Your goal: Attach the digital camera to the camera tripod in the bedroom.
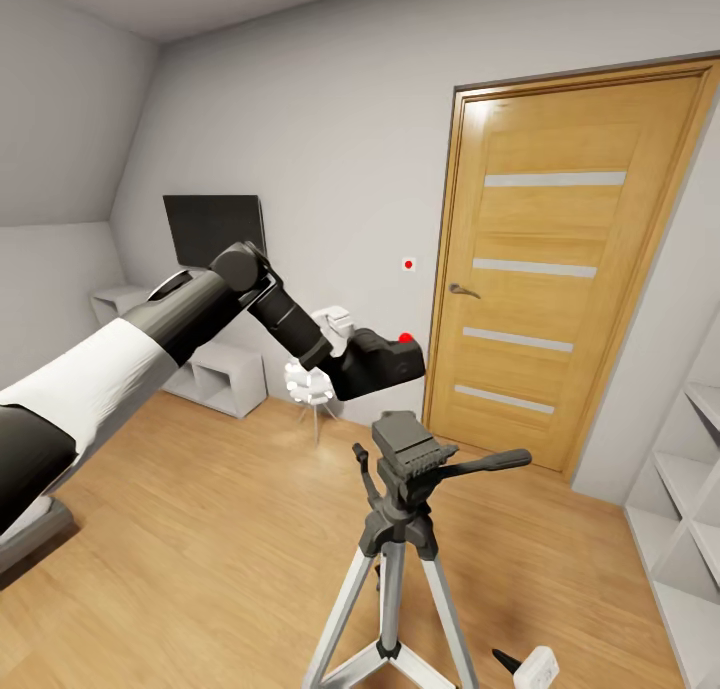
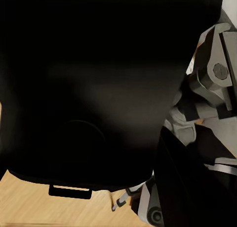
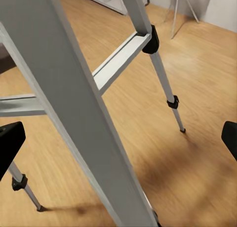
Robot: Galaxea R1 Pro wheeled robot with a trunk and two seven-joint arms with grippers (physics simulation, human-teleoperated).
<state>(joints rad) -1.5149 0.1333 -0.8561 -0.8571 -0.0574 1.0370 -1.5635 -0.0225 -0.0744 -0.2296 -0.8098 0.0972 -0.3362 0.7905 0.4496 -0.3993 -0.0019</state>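
The left gripper (image 1: 340,364) carries the digital camera (image 1: 385,361) in the air above and a little to the left of the camera tripod (image 1: 405,529), which stands on the wood floor (image 1: 200,529) of the bedroom before the oak door (image 1: 570,259). The jaws are closed about the camera's body on its left side, the red dot on top facing up; in the left wrist view the black body (image 2: 89,88) blocks nearly everything, with part of the tripod's head (image 2: 212,83) past its edge. The camera reads as a rigid, compact, fairly dense thing, smooth-sided and likely to twist in a narrow grip if knocked, so a hold across the chunky body, clear of the lens barrel and the underside, seems right, as the underside must meet the grey pan head (image 1: 408,449). The tripod looks light and tall on thin silver legs (image 3: 163,83), so a sideways push on the head could tip or slide it; pressing straight down is safer. The right gripper's fingertips (image 3: 10,143) sit well apart at the edges of the right wrist view, holding nothing, near the tripod's legs.
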